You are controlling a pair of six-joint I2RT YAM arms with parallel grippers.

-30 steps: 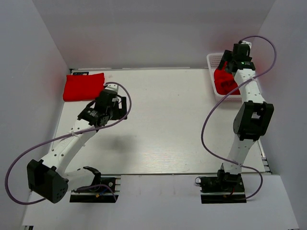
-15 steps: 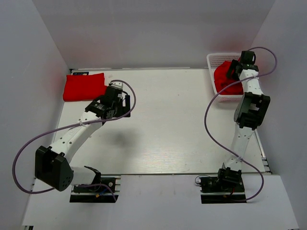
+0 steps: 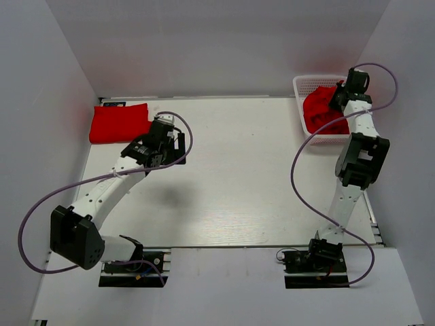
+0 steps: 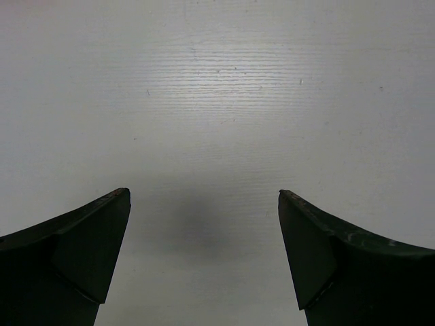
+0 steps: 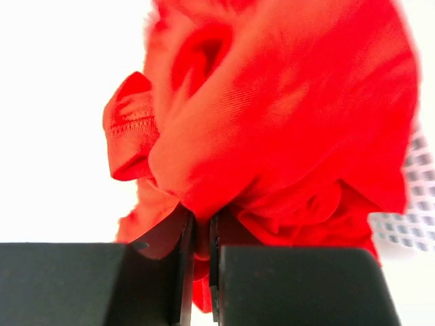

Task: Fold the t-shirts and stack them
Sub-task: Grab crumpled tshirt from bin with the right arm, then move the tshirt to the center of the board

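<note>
My right pincer has come down over the basket, clenched on a crumpled t-shirt there; pickup looks underway. My left pincer hangs released over the table near the folded t-shirt.

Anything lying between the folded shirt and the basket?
Only bare table in the top view, between the folded shirt and the basket. The left gripper, open, hangs near the folded shirt, over bare table too, per its wrist view.

A white wood-grain table stands enclosed by plain pale grey walls on the left, right and far sides.
</note>
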